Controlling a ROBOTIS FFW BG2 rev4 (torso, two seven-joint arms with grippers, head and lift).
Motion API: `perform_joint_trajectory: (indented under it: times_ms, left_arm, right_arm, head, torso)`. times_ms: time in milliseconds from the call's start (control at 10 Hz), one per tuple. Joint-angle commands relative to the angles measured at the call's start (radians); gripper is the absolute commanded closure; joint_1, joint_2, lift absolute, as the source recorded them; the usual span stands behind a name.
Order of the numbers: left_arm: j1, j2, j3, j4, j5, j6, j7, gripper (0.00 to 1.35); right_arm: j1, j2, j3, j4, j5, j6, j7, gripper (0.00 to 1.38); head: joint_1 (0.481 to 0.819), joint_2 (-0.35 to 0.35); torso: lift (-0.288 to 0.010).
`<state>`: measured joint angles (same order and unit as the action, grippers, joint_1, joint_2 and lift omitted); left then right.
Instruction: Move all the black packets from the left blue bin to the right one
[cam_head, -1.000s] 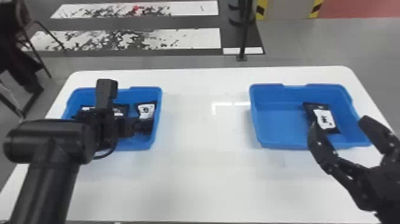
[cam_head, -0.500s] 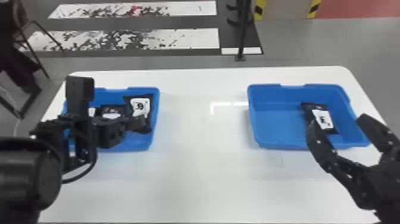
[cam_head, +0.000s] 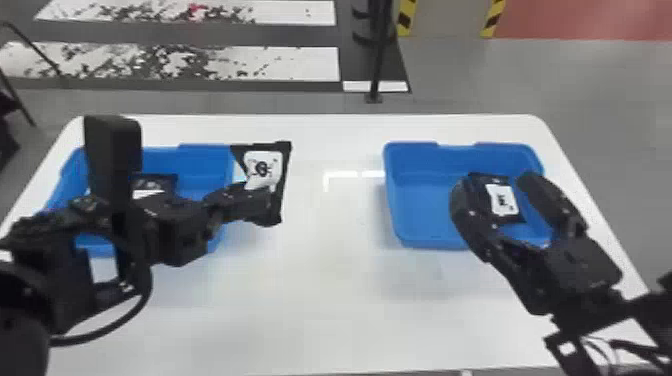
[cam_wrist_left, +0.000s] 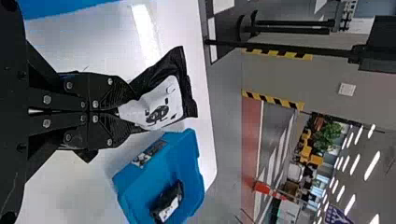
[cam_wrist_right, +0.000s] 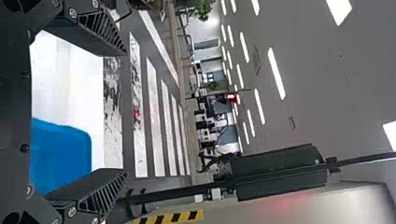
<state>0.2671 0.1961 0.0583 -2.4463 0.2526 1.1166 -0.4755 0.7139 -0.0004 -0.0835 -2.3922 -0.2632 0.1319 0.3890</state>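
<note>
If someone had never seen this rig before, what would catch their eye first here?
Probably the black packet with the white label, pinched in the left gripper and held up at the inner edge of the left blue bin. Next, the right blue bin across the white table, with another black packet in it and the right gripper's open fingers over it.

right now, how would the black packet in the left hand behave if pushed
The black packet is probably floppy, as its label buckles beside the left hand. Its flat pouch shape suggests it would bend rather than roll.
</note>
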Motion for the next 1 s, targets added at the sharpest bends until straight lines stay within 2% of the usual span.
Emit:
perform_joint_trajectory:
  times_ms: [0, 200, 300, 500, 900]
  left_arm:
    - [-0.012, -0.001, -0.056, 0.01, 0.013, -0.029, -0.009, 1.2]
    - [-0.039, -0.001, -0.126, 0.025, 0.025, -0.047, -0.026, 1.2]
    - [-0.051, -0.001, -0.162, 0.03, 0.029, -0.047, -0.038, 1.2]
    - [-0.063, -0.001, -0.202, 0.032, 0.035, -0.047, -0.054, 1.2]
    - [-0.071, -0.001, -0.224, 0.032, 0.046, -0.047, -0.061, 1.2]
  right_arm:
    - [-0.061, -0.015, 0.044, -0.012, -0.084, 0.163, 0.036, 0.14]
    - [-0.135, -0.044, 0.101, 0.025, -0.191, 0.276, 0.067, 0.14]
    - [-0.177, -0.05, 0.121, 0.062, -0.215, 0.28, 0.071, 0.14]
    - [-0.233, -0.067, 0.131, 0.116, -0.233, 0.28, 0.071, 0.14]
    - [-0.294, -0.089, 0.137, 0.187, -0.257, 0.285, 0.071, 0.14]
  head:
    - [0.695, -0.06]
    - [0.695, -0.042]
    - [0.695, -0.034]
    - [0.695, -0.041]
    - [0.695, -0.074]
  torso:
    - [-0.14]
    - [-0.14]
    - [-0.14]
    - [-0.14]
    - [-0.14]
